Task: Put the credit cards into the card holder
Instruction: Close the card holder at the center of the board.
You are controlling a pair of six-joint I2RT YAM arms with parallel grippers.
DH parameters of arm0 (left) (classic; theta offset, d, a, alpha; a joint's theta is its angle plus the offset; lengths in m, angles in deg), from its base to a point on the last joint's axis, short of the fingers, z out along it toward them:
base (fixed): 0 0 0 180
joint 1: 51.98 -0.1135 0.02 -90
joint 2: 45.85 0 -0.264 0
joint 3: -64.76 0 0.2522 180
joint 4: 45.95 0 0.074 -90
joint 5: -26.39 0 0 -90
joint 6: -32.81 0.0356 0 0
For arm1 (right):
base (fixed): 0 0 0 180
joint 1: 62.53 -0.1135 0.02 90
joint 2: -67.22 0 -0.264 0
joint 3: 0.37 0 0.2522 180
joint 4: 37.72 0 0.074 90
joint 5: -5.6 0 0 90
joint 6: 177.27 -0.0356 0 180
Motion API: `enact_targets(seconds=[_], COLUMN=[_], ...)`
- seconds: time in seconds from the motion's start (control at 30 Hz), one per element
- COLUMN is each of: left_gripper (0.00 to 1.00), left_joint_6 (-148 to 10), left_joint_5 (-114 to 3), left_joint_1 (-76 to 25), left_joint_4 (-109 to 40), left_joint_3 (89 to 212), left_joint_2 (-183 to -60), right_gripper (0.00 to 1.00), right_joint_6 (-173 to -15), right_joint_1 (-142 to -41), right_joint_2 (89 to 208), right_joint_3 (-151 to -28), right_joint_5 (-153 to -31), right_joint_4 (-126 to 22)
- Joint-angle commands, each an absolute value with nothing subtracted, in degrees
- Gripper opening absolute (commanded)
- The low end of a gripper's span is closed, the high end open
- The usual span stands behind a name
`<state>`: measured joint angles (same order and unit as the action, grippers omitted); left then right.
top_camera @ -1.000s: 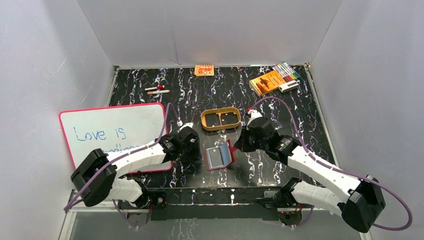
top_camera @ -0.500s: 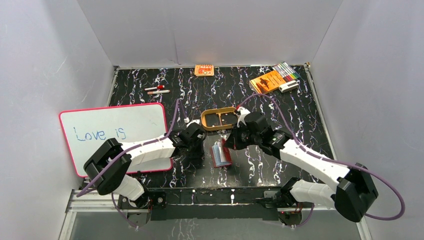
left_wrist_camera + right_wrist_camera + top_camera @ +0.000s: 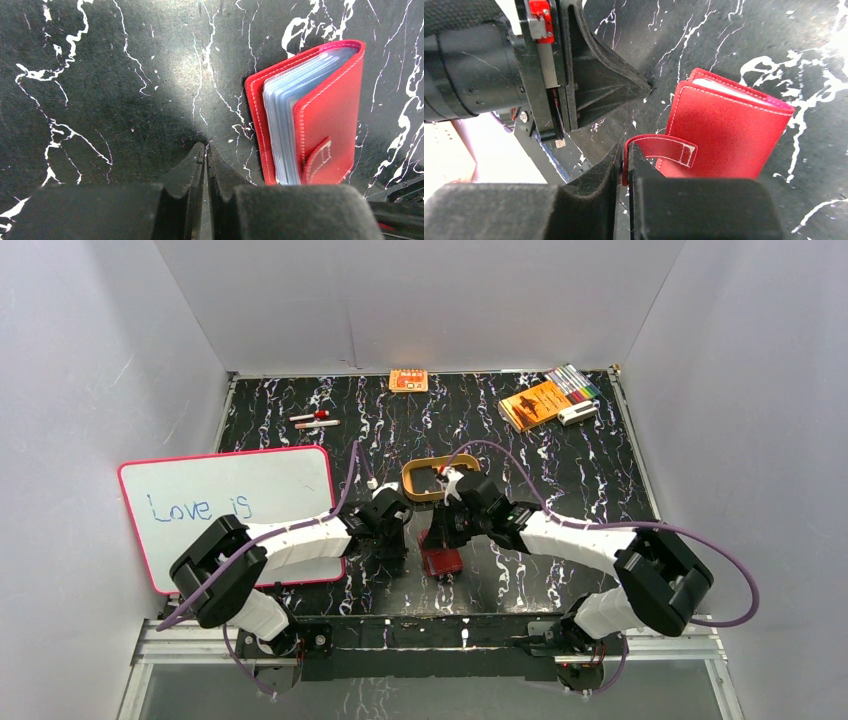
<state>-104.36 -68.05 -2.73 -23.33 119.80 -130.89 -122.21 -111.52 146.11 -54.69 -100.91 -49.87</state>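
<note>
Left gripper (image 3: 205, 147): fingers pressed together, nothing between them; the tips rest on the black mat at lower centre of the left wrist view.
Right gripper (image 3: 624, 156): fingers almost closed, with the looped end of the red snap tab caught in the thin gap between the tips, at lower centre of the right wrist view.
Card holder (image 3: 327, 115): red, folded nearly closed, lying flat on the mat. It lies in the right half of the left wrist view with its open edge facing the left gripper. A strip of bare mat separates the two.
Card holder, top view (image 3: 442, 562): lower centre of the frame, between the two grippers.
Pale blue-grey layers (image 3: 281, 125): a thin stack showing between the red covers; credit cards cannot be told apart from the pockets here.
Snap tab (image 3: 669, 148): curves over the upper cover from the right gripper's tips.
Arms: both reach in from the bottom edge of the top view and meet near the centre.
Tan oval tray (image 3: 413, 483): just above the right gripper, partly hidden by it.
Whiteboard (image 3: 230, 502): left of centre, pink-edged, with "Love is" written in blue.
Two pens (image 3: 314, 420): upper left on the mat.
Orange packet (image 3: 408, 380): top centre, at the far edge.
Orange booklet (image 3: 533, 403): upper right, with a marker set (image 3: 575, 381) beside it.
Mat (image 3: 590, 480): black with white veining.
</note>
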Motion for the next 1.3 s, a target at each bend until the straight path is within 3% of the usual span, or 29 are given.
enact_targets(seconds=[0.0,0.1,0.27,0.77,1.07,1.27], left_gripper=[0.05,0.04,0.05,0.16,0.25,0.22], left_joint_6=[-104.86,-105.12,-105.85,-107.79,-106.99,-106.95], left_joint_5=[-68.38,-69.16,-71.5,-76.7,-74.95,-64.68], left_joint_1=[-2.5,-2.5,-2.5,-2.59,-3.47,-5.27], left_joint_4=[-22.9,-22.35,-20.75,-14.39,-15.02,-22.35], left_joint_3=[118.77,118.77,119.42,125.16,128.42,128.53], left_joint_2=[-130.17,-129.61,-127.09,-120.16,-119.86,-122.77], right_gripper=[0.25,0.4,0.43,0.66,0.71,0.72], right_joint_6=[-123.03,-123.0,-121.73,-116.89,-115.22,-114.43], right_joint_1=[-112.79,-112.9,-112.89,-113.02,-113.01,-113.02], right_joint_2=[147.48,147.68,147.53,151.05,152.88,153.78], right_joint_3=[-55.44,-55.4,-55.04,-52.62,-52.18,-51.58], right_joint_5=[-102.79,-102.83,-101.76,-104.69,-104.27,-103.9], right_joint_4=[-45.55,-45.86,-47.21,-44.6,-43.93,-43.27])
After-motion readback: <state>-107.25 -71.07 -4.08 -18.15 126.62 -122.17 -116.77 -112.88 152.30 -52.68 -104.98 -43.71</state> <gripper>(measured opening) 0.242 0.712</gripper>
